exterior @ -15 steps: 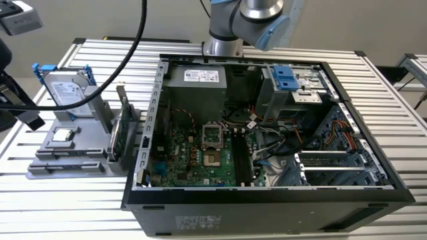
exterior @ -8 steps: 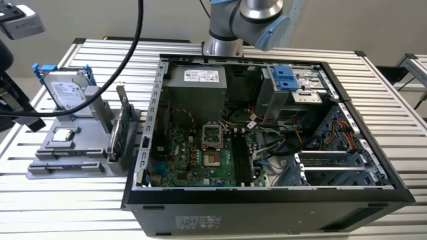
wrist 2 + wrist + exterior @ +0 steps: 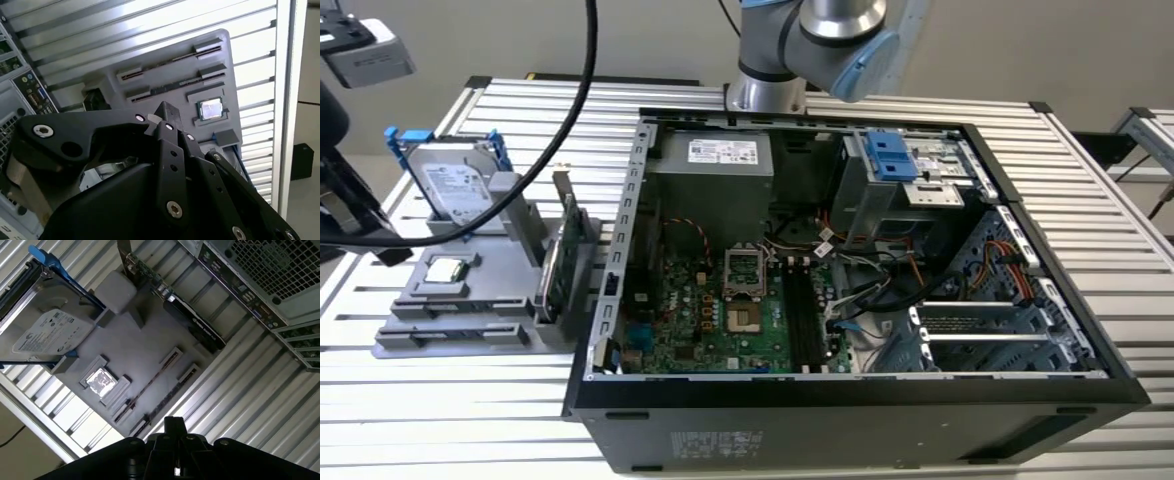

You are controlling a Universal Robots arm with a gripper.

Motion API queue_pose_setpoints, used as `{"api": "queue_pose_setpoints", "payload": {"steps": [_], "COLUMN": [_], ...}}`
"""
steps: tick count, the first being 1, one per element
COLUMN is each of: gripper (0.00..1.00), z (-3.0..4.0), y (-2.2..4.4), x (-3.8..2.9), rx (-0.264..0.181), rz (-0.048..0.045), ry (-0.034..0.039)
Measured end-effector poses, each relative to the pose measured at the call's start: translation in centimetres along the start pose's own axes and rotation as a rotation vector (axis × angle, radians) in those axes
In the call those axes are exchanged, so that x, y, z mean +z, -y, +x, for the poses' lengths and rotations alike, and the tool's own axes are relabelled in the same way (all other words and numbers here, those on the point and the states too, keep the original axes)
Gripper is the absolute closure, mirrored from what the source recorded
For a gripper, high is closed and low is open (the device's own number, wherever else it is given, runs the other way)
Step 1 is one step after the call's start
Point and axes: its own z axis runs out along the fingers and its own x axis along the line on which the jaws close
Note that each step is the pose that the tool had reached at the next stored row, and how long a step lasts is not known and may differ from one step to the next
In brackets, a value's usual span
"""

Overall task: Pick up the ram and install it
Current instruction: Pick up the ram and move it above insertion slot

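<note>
The ram (image 3: 152,382) is a thin dark stick lying in a groove of the grey parts holder (image 3: 150,340), between small end brackets. It also appears in the second wrist view as a narrow dark strip, the ram (image 3: 172,89), on the holder (image 3: 175,65). My gripper (image 3: 174,424) hovers above the holder, a short way off the ram and apart from it. In the second wrist view the gripper (image 3: 164,112) has its black fingers drawn together with nothing between them. The motherboard's black slots (image 3: 803,320) lie inside the open computer case (image 3: 854,390).
On the holder (image 3: 467,300) stand a silver hard drive in a blue frame (image 3: 454,185), a green card with a metal bracket (image 3: 560,250) and a processor chip (image 3: 447,268). The case wall rises just beside the holder. A black cable (image 3: 591,80) hangs over the table.
</note>
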Motion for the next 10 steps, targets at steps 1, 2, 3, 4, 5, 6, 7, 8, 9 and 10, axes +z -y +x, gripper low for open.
{"api": "queue_pose_setpoints", "payload": {"steps": [1,2,3,4,5,6,7,8,9,10], "gripper": [1.00,1.00,1.00,1.00,1.00,1.00,1.00,1.00,1.00,1.00], "z": [0.01,0.02,0.02,0.03,0.04,0.04,0.05,0.05,0.05,0.05], "y": [0.01,0.02,0.03,0.04,0.05,0.06,0.06,0.07,0.07,0.07], "x": [0.05,0.10,0.15,0.18,0.23,0.27,0.31,0.33,0.35,0.35], "rx": [0.009,0.019,0.028,0.038,0.046,0.054,0.062,0.068,0.071,0.072], "rz": [0.0000,0.0003,0.0002,0.0005,0.0005,0.0006,0.0007,0.0009,0.0009,0.0010], "ry": [0.0004,0.0008,0.0012,0.0016,0.0020,0.0024,0.0028,0.0031,0.0032,0.0033]}}
